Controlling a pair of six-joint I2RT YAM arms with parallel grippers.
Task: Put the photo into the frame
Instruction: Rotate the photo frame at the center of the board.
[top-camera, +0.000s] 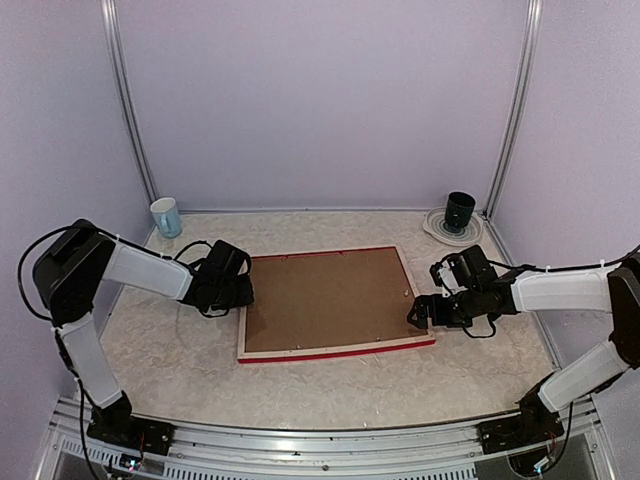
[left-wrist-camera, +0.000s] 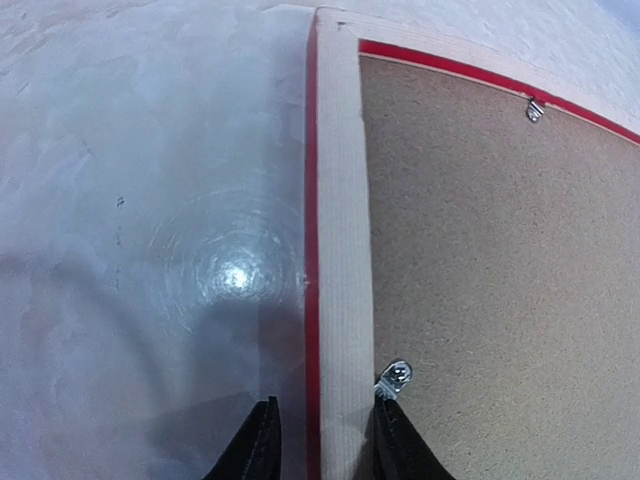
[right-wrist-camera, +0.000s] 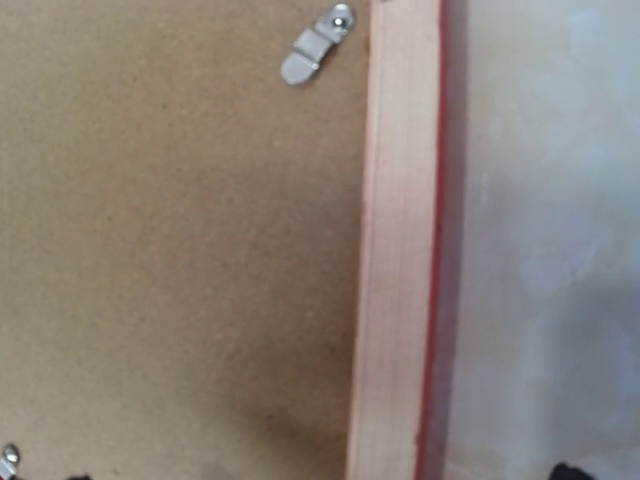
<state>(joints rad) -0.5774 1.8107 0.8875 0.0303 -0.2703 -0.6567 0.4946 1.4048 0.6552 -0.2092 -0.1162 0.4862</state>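
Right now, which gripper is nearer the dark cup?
Right. The right gripper is at the right rail of the frame, near the dark cup; the left gripper is at its left rail.

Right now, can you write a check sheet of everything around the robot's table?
Surface: pale marbled table, shiny.
Job's things: frame lies face down, brown board in its back; photo not seen.
Clutter: light cup far left; dark cup on plate far right.
Grippers: left claw open astride the frame's left rail; right claw open over its right rail.
Cables: black cable loops at far left.
Surroundings: lilac walls.
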